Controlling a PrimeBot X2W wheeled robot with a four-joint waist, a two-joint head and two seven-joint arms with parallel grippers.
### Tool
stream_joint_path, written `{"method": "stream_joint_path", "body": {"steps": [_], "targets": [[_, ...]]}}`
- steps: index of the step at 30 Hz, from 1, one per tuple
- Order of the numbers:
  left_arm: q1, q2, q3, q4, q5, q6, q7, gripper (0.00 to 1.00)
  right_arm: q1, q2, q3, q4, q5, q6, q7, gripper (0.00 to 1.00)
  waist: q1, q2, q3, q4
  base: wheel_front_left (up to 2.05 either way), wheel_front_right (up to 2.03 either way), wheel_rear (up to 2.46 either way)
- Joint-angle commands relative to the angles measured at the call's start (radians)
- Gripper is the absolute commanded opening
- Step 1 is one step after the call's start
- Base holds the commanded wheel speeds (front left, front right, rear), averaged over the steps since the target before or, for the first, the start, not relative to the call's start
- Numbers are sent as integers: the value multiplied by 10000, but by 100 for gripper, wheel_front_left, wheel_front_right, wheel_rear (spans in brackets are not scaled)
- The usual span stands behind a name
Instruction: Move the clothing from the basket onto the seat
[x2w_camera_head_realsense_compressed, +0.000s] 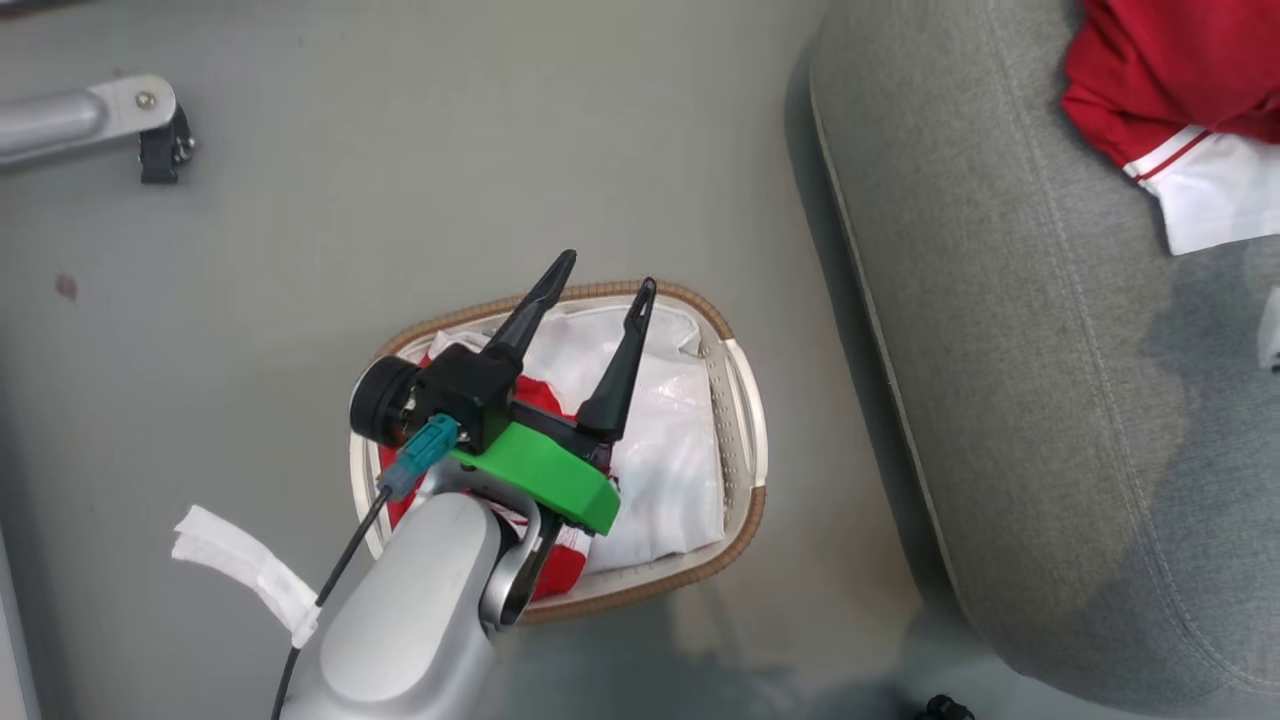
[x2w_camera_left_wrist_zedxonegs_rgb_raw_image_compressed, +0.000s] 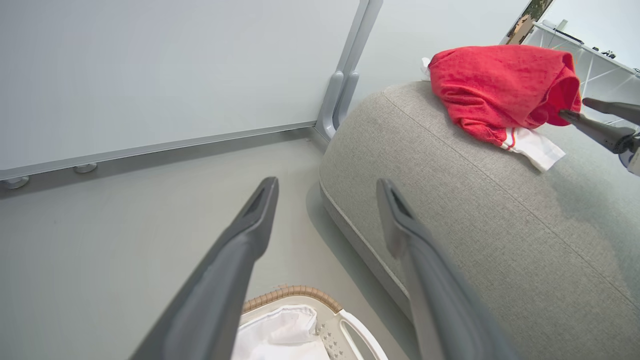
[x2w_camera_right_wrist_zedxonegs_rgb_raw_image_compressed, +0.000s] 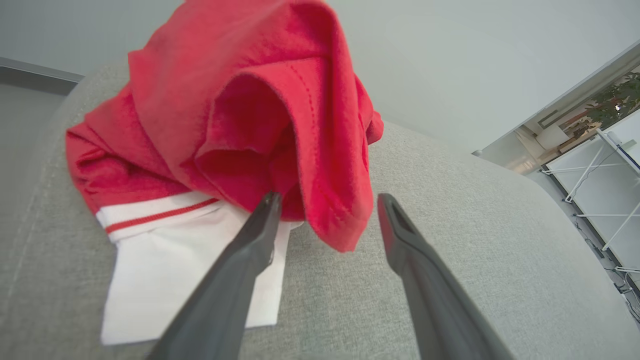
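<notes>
right gripper (x2w_camera_right_wrist_zedxonegs_rgb_raw_image_compressed: 328, 199) is spread open, one finger right against the red shirt (x2w_camera_right_wrist_zedxonegs_rgb_raw_image_compressed: 240, 100) lying on the seat (x2w_camera_right_wrist_zedxonegs_rgb_raw_image_compressed: 450, 250). It could snag and drag it off. left gripper (x2w_camera_head_realsense_compressed: 609, 270) hangs open over the basket (x2w_camera_head_realsense_compressed: 745, 440), more red clothes (x2w_camera_head_realsense_compressed: 545, 397) inside.

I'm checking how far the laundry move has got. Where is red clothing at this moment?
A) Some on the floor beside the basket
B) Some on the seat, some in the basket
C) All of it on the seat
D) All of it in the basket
B: a red garment lies on the seat, and more red cloth shows inside the basket.
</notes>
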Motion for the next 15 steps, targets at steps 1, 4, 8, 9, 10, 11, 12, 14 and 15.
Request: {"method": "stream_joint_path", "body": {"steps": [1,4,8,9,10,11,12,14,15], "targets": [[225,78,105,-26,-93,-30,5,100,269,19,74,-105,101,-14,-23,100,-1,0,-530,-28,0,0,0],[431,85,349,-20,-127,-30,5,100,558,42,236,-235,220,-14,-23,100,-1,0,-985,21,0,0,0],[851,77,797,-74,-115,-30,5,100,610,73,415,-380,389,-14,-24,100,-1,0,-1656,137,0,0,0],[980,66,938,-92,-124,-30,5,100,571,122,473,-406,417,-14,-24,100,-1,0,-1833,171,0,0,0],[1075,61,1058,-107,-123,-30,5,100,547,156,516,-430,447,-14,-24,100,-1,0,-1998,205,0,0,0],[1198,54,1208,-131,-135,-30,7,100,493,174,583,-438,477,-14,-24,100,-1,0,-2157,249,0,0,0],[1297,44,1351,-138,-130,-30,5,100,421,255,651,-468,515,-14,-24,100,-1,0,-2308,291,0,0,0],[1551,22,1683,-138,-183,-30,5,100,307,508,836,-520,585,-14,-24,100,-1,0,-2594,371,0,0,0],[1684,11,1851,-148,-198,-30,5,100,290,594,931,-515,678,-14,-24,100,-1,0,-2768,427,0,0,0]]}}
